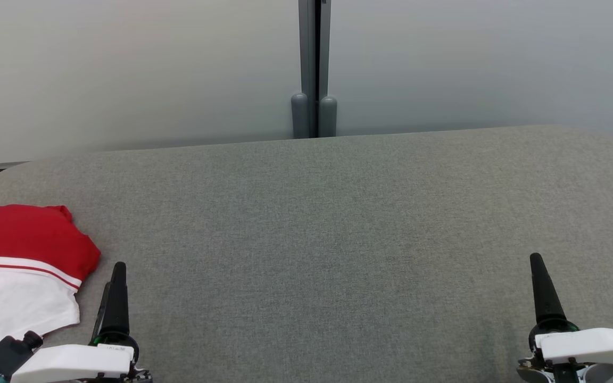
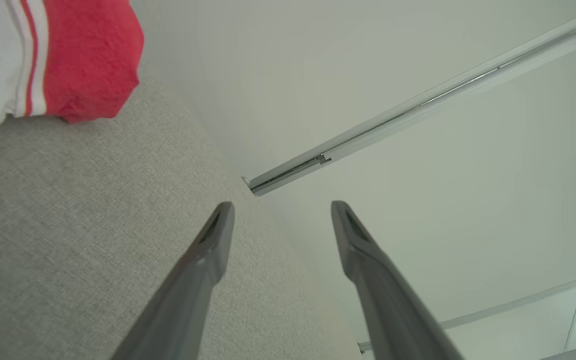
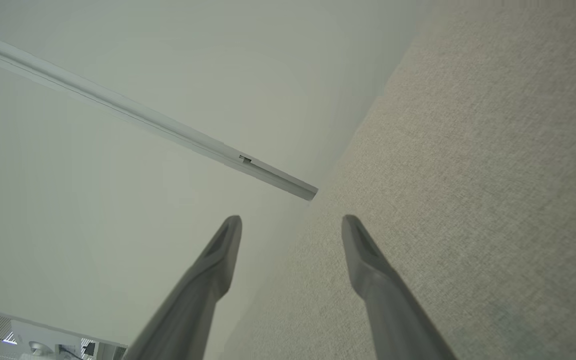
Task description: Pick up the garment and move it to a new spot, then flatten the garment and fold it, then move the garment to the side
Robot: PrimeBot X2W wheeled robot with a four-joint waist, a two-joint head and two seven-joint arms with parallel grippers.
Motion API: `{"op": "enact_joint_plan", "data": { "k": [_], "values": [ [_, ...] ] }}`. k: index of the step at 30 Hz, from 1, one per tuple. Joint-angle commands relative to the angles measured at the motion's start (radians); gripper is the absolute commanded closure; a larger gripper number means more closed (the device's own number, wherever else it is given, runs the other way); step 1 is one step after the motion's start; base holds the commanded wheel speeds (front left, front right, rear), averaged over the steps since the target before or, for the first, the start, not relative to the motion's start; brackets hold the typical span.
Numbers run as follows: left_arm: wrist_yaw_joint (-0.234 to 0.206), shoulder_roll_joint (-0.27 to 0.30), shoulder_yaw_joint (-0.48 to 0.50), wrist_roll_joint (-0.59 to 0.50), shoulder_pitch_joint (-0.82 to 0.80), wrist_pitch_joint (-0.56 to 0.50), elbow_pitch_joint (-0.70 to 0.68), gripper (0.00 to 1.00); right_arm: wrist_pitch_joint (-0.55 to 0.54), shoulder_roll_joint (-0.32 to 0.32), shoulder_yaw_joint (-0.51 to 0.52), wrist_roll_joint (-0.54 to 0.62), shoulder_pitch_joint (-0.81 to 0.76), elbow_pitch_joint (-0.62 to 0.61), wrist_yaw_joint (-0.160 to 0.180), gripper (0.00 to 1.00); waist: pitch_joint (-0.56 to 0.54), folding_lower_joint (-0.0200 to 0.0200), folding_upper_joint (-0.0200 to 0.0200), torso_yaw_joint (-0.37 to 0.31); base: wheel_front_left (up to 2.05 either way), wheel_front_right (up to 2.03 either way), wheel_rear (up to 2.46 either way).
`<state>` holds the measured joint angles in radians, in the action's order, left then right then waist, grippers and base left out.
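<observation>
The garment [image 1: 19,271] is red and white with thin stripes, folded into a compact pile at the far left of the grey fabric surface [image 1: 317,234]. Its red end also shows at the top left of the left wrist view, garment [image 2: 83,60]. My left gripper [image 1: 117,271] rests just right of the garment, apart from it, open with nothing between its fingers [image 2: 283,215]. My right gripper [image 1: 538,266] stands at the lower right, far from the garment; in the right wrist view the right gripper [image 3: 292,227] is open and empty.
A pale frosted wall [image 1: 125,69] with a grey vertical post [image 1: 314,69] runs behind the surface's far edge. The surface has rounded corners at the left and right.
</observation>
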<state>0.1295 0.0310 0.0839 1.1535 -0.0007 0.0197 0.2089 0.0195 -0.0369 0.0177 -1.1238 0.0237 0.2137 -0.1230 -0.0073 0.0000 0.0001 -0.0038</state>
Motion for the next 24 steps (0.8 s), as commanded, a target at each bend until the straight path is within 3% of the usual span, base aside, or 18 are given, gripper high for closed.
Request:
{"op": "enact_joint_plan", "data": {
  "k": [1, 13, 24],
  "values": [
    [0.001, 0.008, 0.004, -0.043, -0.006, 0.009, -0.022, 0.0, 0.012, -0.012, -0.01, 0.047, 0.008, -0.023, -0.004, 0.0, 0.0, 0.0, -0.0001, 0.0, 0.0, 0.0, 0.0],
    [0.001, 0.013, -0.05, -0.279, 0.006, 0.049, -0.055, 0.0, 0.051, -0.031, -0.068, 0.224, -0.004, -0.049, -0.005, 0.0, -0.009, 0.0, -0.0001, 0.001, 0.0, 0.0, 0.0],
    [0.001, 0.014, -0.071, -0.419, 0.025, 0.085, -0.086, 0.0, 0.087, -0.039, -0.095, 0.351, -0.014, -0.077, -0.006, 0.0, -0.016, 0.0, -0.0001, 0.002, 0.0, 0.0, 0.0]
  ]
}}
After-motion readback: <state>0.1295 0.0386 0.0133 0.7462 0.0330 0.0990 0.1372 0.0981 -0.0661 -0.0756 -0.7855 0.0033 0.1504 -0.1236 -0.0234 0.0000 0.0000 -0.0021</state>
